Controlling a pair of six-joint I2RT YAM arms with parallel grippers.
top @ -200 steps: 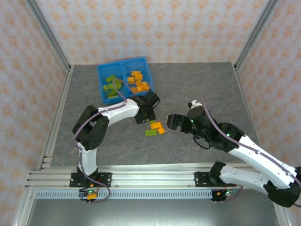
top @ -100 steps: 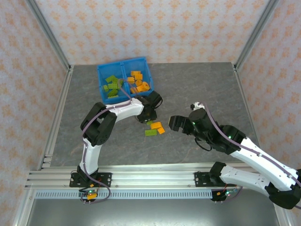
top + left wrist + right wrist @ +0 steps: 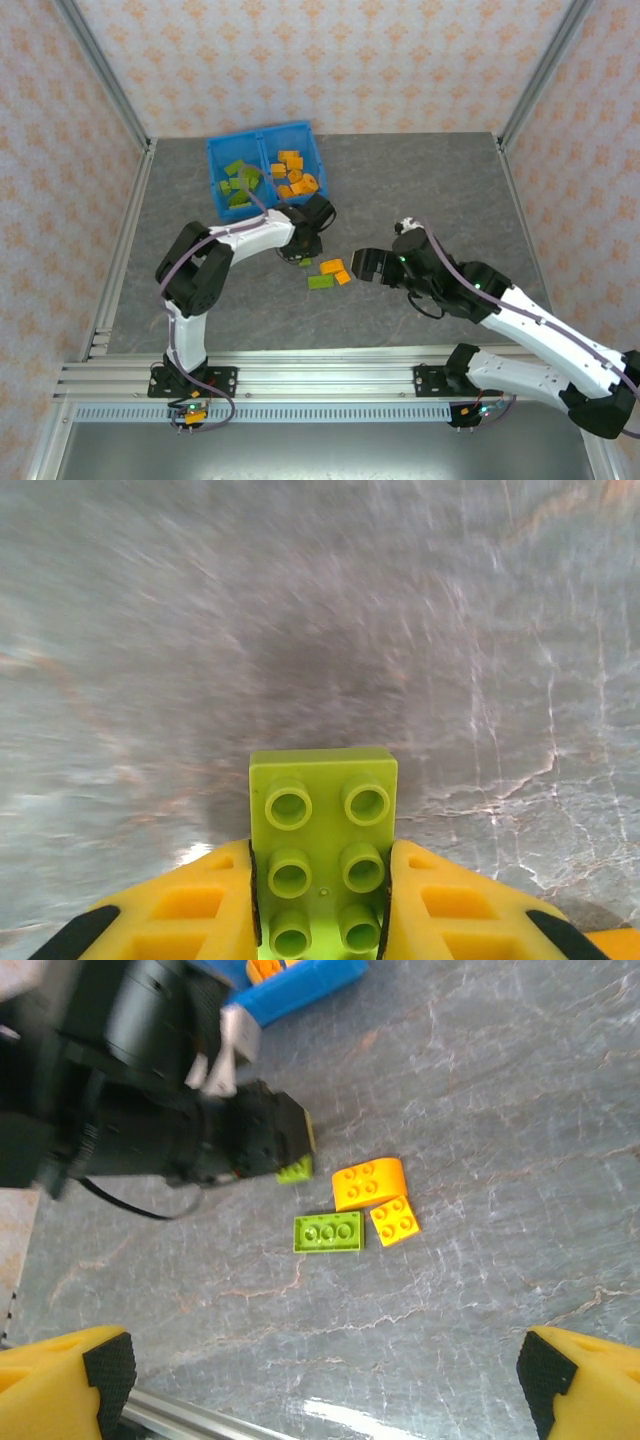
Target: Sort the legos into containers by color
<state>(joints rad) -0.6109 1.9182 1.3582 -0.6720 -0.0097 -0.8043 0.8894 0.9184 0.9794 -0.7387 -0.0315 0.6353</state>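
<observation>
- My left gripper [image 3: 322, 890] is clamped on a lime green studded plastic brick [image 3: 322, 820]. My yellow fingers [image 3: 190, 905] press on its two long sides, and its studs face my wrist camera.
- From above, the left gripper [image 3: 300, 255] and this held brick [image 3: 303, 262] sit near the middle of the grey marbled table [image 3: 430, 190], just short of the tray's near right corner.
- I cannot tell whether the held brick rests on the table or is clear of it.
- My right gripper [image 3: 364, 265] has its fingers spread wide apart [image 3: 70, 1380], with nothing between them. It hangs over the table just right of the loose bricks.
- Three loose bricks lie close together on the table:
  - a lime green brick lying upside down, with three hollow tubes showing
  - an orange brick with a curved top [image 3: 369, 1182]
  - a small square orange brick [image 3: 395, 1221], which touches the curved one
- The bright blue plastic tray [image 3: 258, 133] stands at the far left of the table. Its left compartment holds lime green bricks [image 3: 238, 180] and its right compartment holds orange bricks [image 3: 292, 172].
</observation>
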